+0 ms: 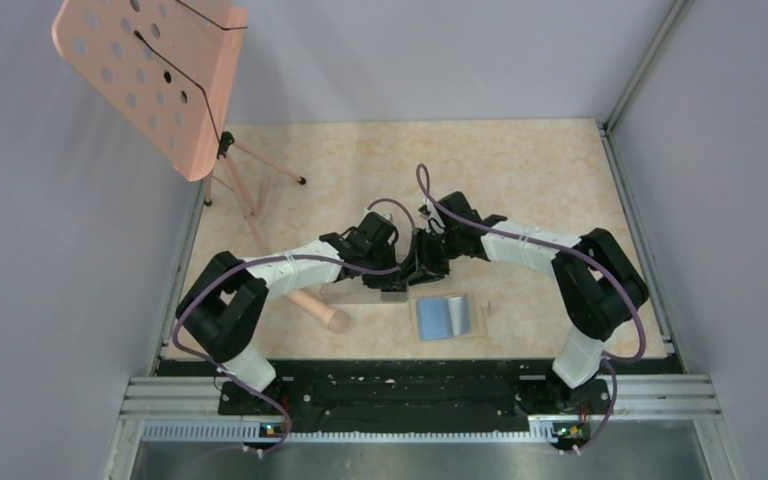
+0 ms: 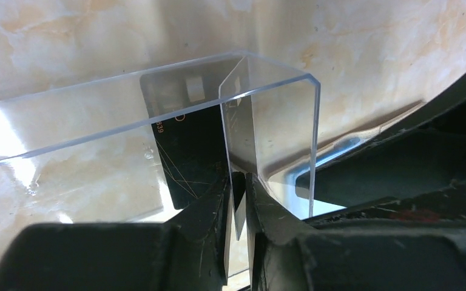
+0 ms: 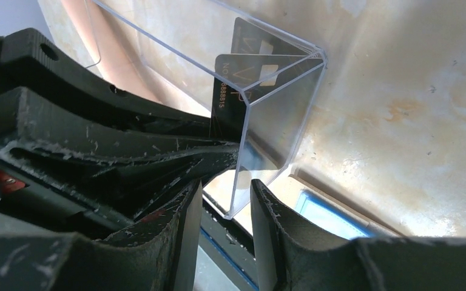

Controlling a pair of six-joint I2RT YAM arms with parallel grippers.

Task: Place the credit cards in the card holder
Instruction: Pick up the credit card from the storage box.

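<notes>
On the counter (image 1: 530,190), dead centre, sits the clear box (image 1: 352,293), long side running 9 to 3 o'clock. The card holder (image 1: 442,317) lies flat just beside it at 4 o'clock. A rod (image 1: 315,307) lies at the box's 8 o'clock, pointing toward the stand (image 1: 150,75) at 10 o'clock. Both pincers meet over the box's 3 o'clock end. The left pincer (image 2: 238,182) is down inside with a card (image 2: 238,121) upright between its fingers and a second card (image 2: 179,145) lying flat just beside. The right pincer (image 3: 226,185) straddles the end corner.
</notes>
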